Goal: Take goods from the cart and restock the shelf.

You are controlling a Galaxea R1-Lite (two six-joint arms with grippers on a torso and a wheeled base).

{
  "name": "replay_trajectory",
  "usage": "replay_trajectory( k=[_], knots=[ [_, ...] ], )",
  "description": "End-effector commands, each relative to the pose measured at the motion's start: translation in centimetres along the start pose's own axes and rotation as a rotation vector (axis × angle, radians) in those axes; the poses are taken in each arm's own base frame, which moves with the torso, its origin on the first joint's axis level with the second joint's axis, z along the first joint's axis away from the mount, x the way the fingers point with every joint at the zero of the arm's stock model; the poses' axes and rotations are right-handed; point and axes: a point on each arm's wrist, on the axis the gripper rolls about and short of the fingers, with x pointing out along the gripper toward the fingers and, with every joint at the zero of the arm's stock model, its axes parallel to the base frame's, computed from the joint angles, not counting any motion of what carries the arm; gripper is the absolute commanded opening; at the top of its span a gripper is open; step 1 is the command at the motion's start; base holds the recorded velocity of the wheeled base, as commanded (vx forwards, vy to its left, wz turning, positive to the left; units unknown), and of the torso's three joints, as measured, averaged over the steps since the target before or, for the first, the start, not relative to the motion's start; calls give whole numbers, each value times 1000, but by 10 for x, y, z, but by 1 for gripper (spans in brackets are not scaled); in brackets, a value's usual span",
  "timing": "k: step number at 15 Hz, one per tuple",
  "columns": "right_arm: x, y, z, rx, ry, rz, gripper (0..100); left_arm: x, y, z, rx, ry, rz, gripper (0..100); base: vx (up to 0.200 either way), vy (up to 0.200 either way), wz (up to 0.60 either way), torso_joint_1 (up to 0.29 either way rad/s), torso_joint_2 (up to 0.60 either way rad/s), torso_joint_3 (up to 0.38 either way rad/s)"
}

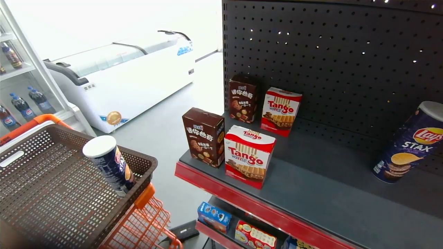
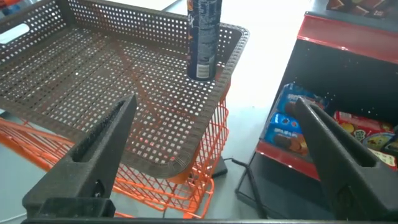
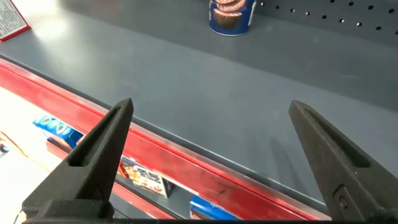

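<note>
Left tool point(image 2: 214, 102): fingers wide apart, nothing held, hanging by the shelf-side corner of the brown basket point(image 2: 93, 81) on the orange cart point(image 2: 186, 180).

Right tool point(image 3: 211, 104): also spread wide, empty, over the front part of the shelf point(image 3: 186, 74), near its red edge strip point(image 3: 186, 155).

We see one dark-blue chips can point(image 1: 109, 166) upright in the basket, at the corner nearest the shelf. Can't tell if it touches the basket wall.

On the shelf:
- The second chips can point(image 1: 408, 145) is at the right, close to the pegboard point(image 1: 328, 52).
- At the left end, the front brown box point(image 1: 204, 136) is just beside the front wafer box point(image 1: 249, 155).
- Behind them are the back brown box point(image 1: 243, 98) and the back wafer box point(image 1: 281, 110), against the pegboard.

The lower shelf point(image 1: 225, 231) holds a blue pack point(image 1: 214, 216) and other packs. A white chest freezer point(image 1: 121, 79) stands beyond the cart.
</note>
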Motion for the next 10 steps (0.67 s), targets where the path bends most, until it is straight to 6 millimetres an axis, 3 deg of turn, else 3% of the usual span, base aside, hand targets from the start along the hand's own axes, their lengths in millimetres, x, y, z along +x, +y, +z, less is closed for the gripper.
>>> replay_trajectory(
  k=[1,6,7,10],
  knots=[
    [0,0,0,0,1,1,100,0,0,0,0,1,-3,100,0,0,0,0,0,0],
    [0,0,0,0,1,1,100,-2,0,7,34,-17,17,100,0,0,0,0,0,0],
    [0,0,0,0,1,1,100,-1,0,25,110,6,24,100,0,0,0,0,0,0],
    [0,0,0,0,1,1,100,31,0,74,113,179,68,100,0,0,0,0,0,0]
  ],
)
